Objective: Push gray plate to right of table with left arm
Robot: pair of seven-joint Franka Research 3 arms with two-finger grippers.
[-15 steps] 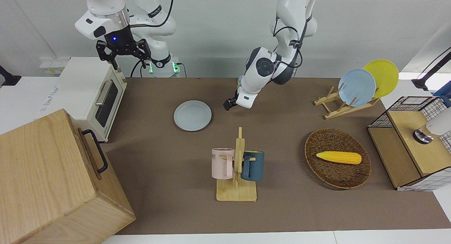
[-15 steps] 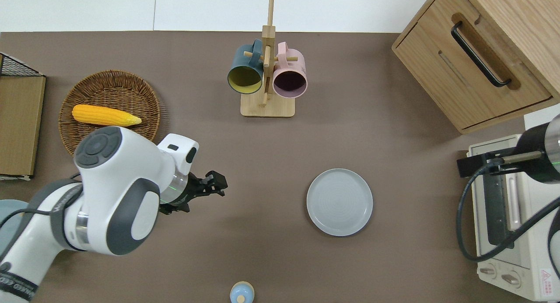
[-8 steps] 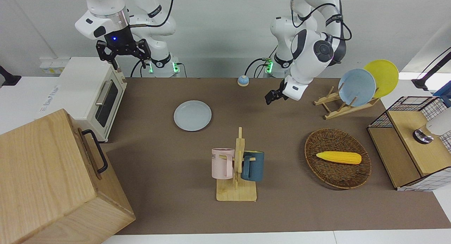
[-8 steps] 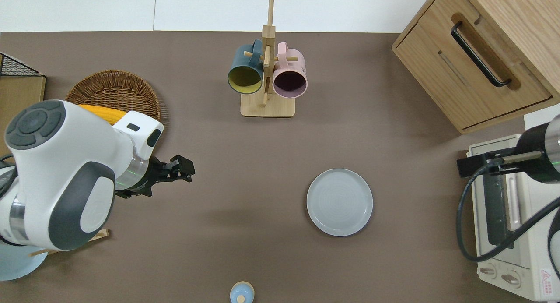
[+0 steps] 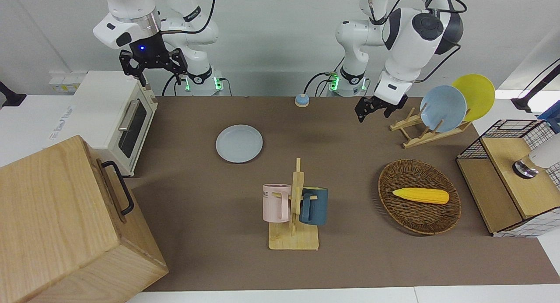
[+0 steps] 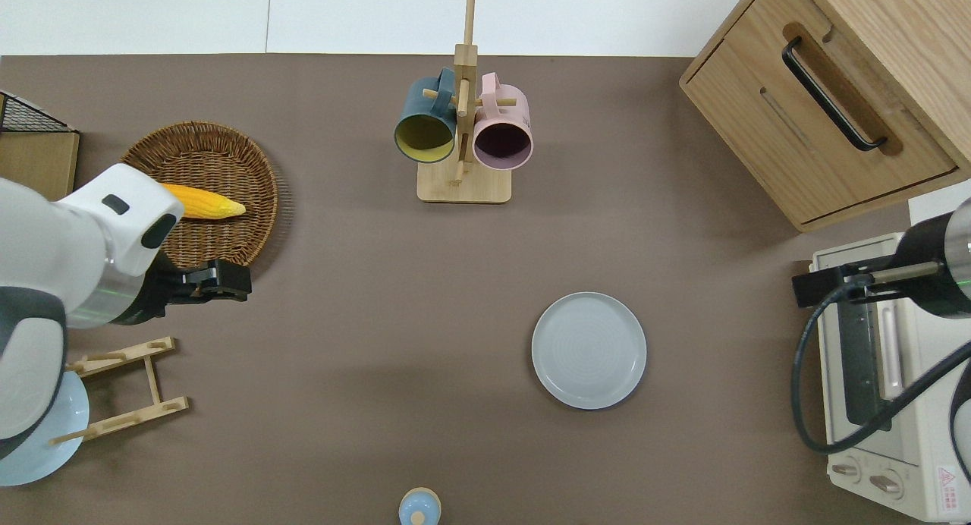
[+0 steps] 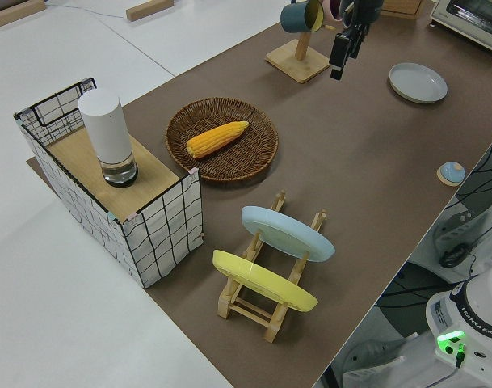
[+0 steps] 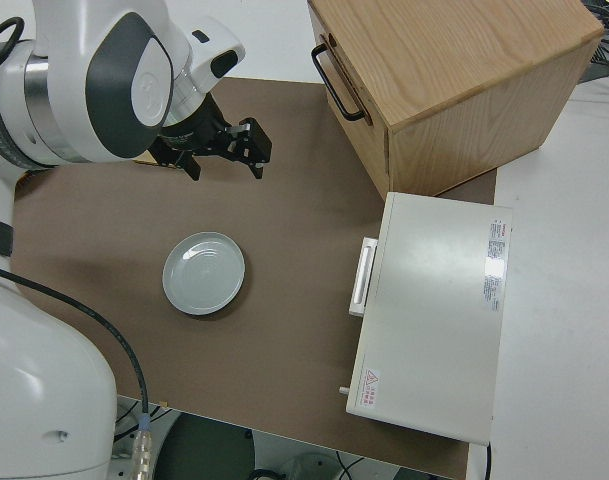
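Note:
The gray plate point(image 5: 239, 143) point(image 6: 589, 350) point(image 8: 204, 273) lies flat on the brown table point(image 5: 197, 215), toward the right arm's end and close to the toaster oven. Nothing touches it. My left gripper point(image 5: 384, 112) point(image 6: 231, 280) point(image 7: 337, 65) is up in the air, open and holding nothing. From overhead it hangs over the wicker basket's edge nearest the robots, far from the plate. The right arm is parked, its gripper point(image 5: 153, 71) open.
A mug rack point(image 5: 294, 206) with two mugs stands mid-table. The wicker basket point(image 5: 419, 215) holds a corn cob. A dish rack point(image 5: 431, 134), a wire crate point(image 5: 507, 176), a toaster oven point(image 5: 109, 114), a wooden cabinet point(image 5: 61, 224) and a small blue bell point(image 5: 301, 100) ring the table.
The left arm has swung away from the plate toward its own end of the table and risen. The plate has stayed put. The right arm has not moved.

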